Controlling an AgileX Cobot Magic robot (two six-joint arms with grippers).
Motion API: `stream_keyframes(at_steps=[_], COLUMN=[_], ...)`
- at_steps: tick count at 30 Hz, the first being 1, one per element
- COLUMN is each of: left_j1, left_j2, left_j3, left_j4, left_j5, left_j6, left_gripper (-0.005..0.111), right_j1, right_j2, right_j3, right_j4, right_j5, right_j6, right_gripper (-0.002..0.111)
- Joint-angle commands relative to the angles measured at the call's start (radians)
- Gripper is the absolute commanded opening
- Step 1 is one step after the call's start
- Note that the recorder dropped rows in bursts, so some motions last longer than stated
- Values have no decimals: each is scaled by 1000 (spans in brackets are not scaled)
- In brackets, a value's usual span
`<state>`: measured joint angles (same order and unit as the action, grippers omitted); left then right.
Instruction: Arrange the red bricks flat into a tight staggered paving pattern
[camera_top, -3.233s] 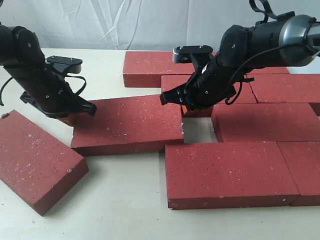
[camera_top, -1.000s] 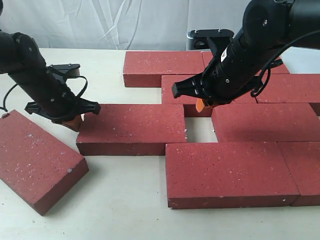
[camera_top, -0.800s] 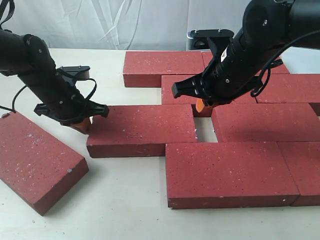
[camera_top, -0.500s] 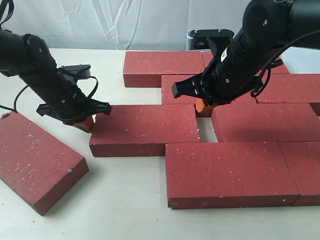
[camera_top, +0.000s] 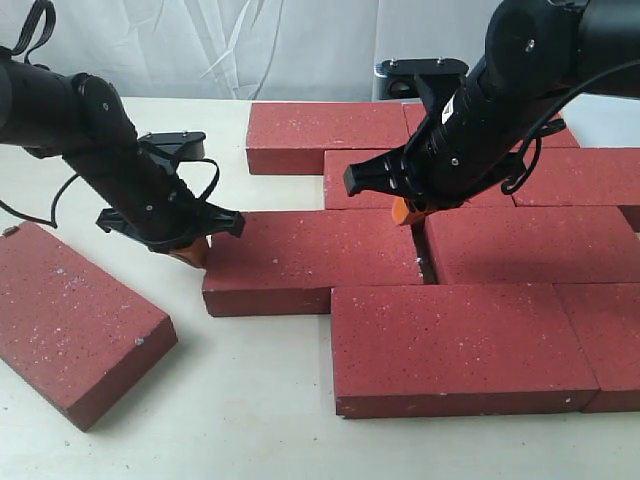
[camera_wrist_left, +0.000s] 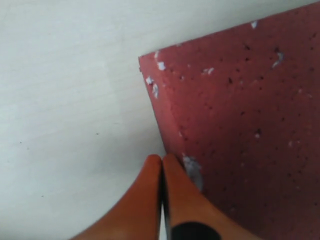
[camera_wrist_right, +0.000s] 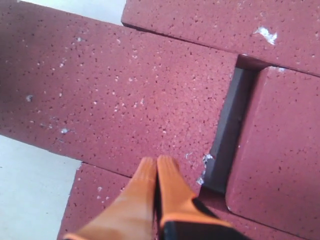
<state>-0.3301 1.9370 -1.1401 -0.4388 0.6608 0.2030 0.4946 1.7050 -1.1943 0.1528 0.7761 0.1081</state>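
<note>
Currently, left gripper is fully closed, empty, tips against the left end of the centre brick. Right gripper, likewise closed and empty, sits over that brick's right end, mid-frame.

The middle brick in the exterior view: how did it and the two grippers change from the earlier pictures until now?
The middle brick slid to the right and straightened, nearly closing the gap to the neighbouring brick. The left gripper, jaws shut, followed against its end. The right gripper shifted early, then held. The loose brick on the left and the other laid bricks stayed.
</note>
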Motion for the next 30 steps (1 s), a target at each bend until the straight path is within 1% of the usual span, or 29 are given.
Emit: stream_keyframes(at_steps=[1, 4, 9, 15, 22, 26, 30], left_j1=[-11, -11, -11, -11, -11, -11, -11], left_j2=[-4, -4, -4, 3, 81, 81, 81], left_j3=[-3, -3, -3, -3, -3, -3, -3], left_j4=[-45, -71, -145, -159, -193, -209, -258], left_j5=[-6, -7, -3, 0, 12, 14, 27], left_j6=[17, 17, 72, 87, 89, 94, 152], left_gripper=[0, 0, 0, 0, 0, 0, 0], right_j1=[-5, -5, -5, -5, -5, -5, -5], right_j2=[-15, -15, -15, -15, -15, -15, -15], right_j3=[3, 3, 3, 3, 3, 3, 3], right_j4=[-2, -2, -2, -2, -2, -2, -2], right_j5=[-3, -3, -3, -5, -5, -7, -7], right_j6=[-2, -2, -2, -2, -2, -2, -2], right_gripper=[-1, -1, -1, -1, -1, -1, -1])
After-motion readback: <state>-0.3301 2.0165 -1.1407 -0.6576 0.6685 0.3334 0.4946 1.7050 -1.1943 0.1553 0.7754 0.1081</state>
